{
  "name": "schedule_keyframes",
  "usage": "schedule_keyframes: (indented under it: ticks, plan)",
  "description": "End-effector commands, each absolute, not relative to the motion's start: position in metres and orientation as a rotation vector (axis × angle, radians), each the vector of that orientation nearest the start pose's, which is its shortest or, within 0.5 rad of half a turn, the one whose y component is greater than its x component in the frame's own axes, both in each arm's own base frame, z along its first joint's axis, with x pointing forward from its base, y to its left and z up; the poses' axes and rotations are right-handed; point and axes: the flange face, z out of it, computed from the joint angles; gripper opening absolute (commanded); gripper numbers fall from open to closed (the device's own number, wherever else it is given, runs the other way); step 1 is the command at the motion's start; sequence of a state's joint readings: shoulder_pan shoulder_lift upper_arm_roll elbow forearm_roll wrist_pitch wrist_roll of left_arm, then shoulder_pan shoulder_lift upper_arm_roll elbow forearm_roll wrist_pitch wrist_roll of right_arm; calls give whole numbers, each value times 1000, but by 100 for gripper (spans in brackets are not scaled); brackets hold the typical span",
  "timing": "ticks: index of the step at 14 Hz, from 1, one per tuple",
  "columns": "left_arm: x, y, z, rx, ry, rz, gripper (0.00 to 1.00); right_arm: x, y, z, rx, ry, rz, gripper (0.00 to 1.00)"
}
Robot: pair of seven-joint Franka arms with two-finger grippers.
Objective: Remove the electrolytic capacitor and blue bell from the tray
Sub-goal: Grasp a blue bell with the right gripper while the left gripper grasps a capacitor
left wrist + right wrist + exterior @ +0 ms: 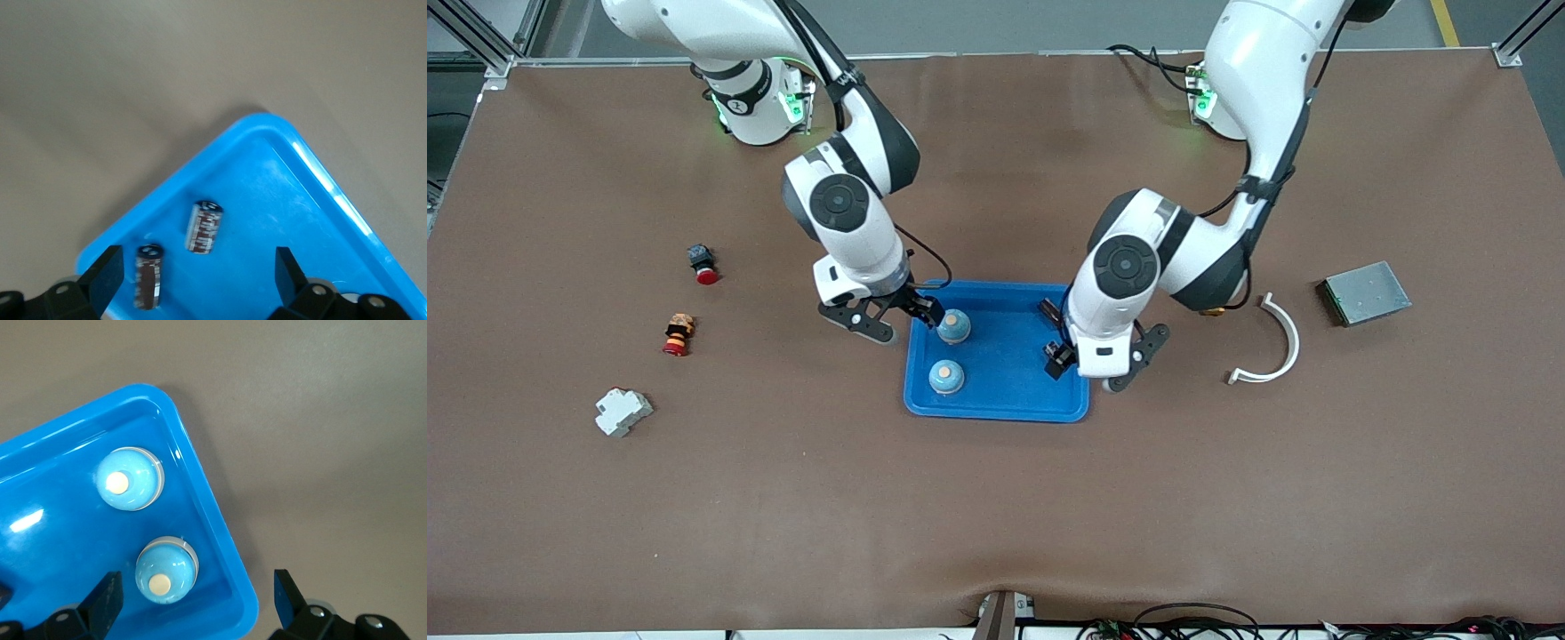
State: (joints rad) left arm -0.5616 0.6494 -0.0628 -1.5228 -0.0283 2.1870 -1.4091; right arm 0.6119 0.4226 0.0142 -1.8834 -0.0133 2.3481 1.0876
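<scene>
Blue tray point(1005, 404) (raised rim) | two bells point(953, 326) | two capacitors point(204, 227)

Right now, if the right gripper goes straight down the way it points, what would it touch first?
Probably the round light-blue bell lying in the bright-blue plastic tray: the open right gripper hangs over it by the rim. Depth is unclear.

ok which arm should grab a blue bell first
Right, probably: its open end effector hangs over the tray beside the farther blue bell. The left end effector is over the capacitors.
</scene>
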Motion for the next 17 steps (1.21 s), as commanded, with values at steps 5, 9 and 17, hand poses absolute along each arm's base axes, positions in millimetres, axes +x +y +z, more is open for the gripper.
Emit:
schedule_keyframes:
  ticks: [5, 9, 17]
  plan:
    - [591, -423, 248, -2962, -1260, 50, 100, 522, 424, 235, -3069, 748, -97, 100]
    - [593, -425, 235, -2980, -1264, 28, 100, 518, 428, 216, -3067, 749, -93, 100]
    - [593, -426, 210, -2990, -1267, 9, 100, 510, 444, 200, -3042, 771, -100, 100]
